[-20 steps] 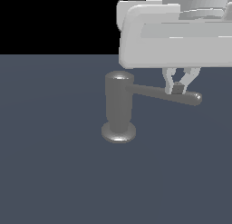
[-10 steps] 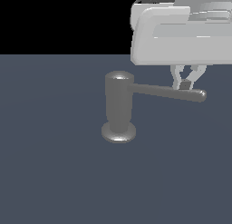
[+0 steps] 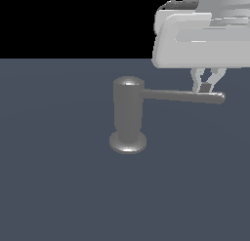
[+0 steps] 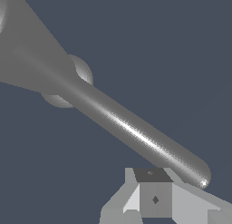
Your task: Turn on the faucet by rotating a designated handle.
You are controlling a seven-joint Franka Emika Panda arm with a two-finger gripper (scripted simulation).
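Handle runs level from the upright faucet toward the exterior view's right. Hand behind its tip, grip indeterminate. Bare table around.

The arm's pale wrist housing fills the exterior view's two o'clock corner. From beneath it the tool hangs pointing straight down. Its two slim fingers taper toward each other with only a narrow gap between their tips. In the wrist view, one finger pad shows at six o'clock.
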